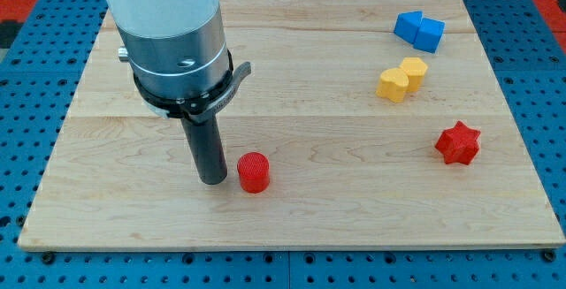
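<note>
My tip (212, 180) rests on the wooden board (292, 209) left of centre, near the view's bottom. Just to its right stands a red cylinder (254, 172), close beside the rod with a thin gap or bare contact; I cannot tell which. Far off at the view's right lies a red star-shaped block (458, 143). Above that sits a yellow block (401, 79) made of two joined lobes. A blue block (419, 31) lies near the top right corner.
The board is edged by a blue surface (26, 77) on all sides. The arm's wide grey body (172, 37) hangs over the board's upper left and hides what is beneath it.
</note>
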### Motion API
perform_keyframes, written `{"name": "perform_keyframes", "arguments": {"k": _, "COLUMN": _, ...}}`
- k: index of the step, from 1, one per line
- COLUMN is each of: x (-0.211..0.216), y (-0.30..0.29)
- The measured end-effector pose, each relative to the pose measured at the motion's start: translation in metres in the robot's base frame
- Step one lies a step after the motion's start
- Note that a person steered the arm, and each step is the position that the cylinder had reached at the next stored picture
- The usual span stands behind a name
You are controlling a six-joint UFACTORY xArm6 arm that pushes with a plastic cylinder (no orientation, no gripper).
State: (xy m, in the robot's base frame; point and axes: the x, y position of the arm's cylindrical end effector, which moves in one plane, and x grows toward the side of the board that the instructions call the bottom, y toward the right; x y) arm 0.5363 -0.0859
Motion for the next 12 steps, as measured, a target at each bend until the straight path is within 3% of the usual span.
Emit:
{"name": "perform_keyframes", "arguments": {"k": 4, "x": -0.013, "y": 0.033}}
{"name": "perform_keyframes", "arguments": {"k": 6, "x": -0.063, "y": 0.036}}
{"name": "perform_keyframes", "arguments": {"k": 8, "x": -0.017, "y": 0.043}}
{"name": "perform_keyframes", "arguments": {"k": 12, "x": -0.022, "y": 0.043}}
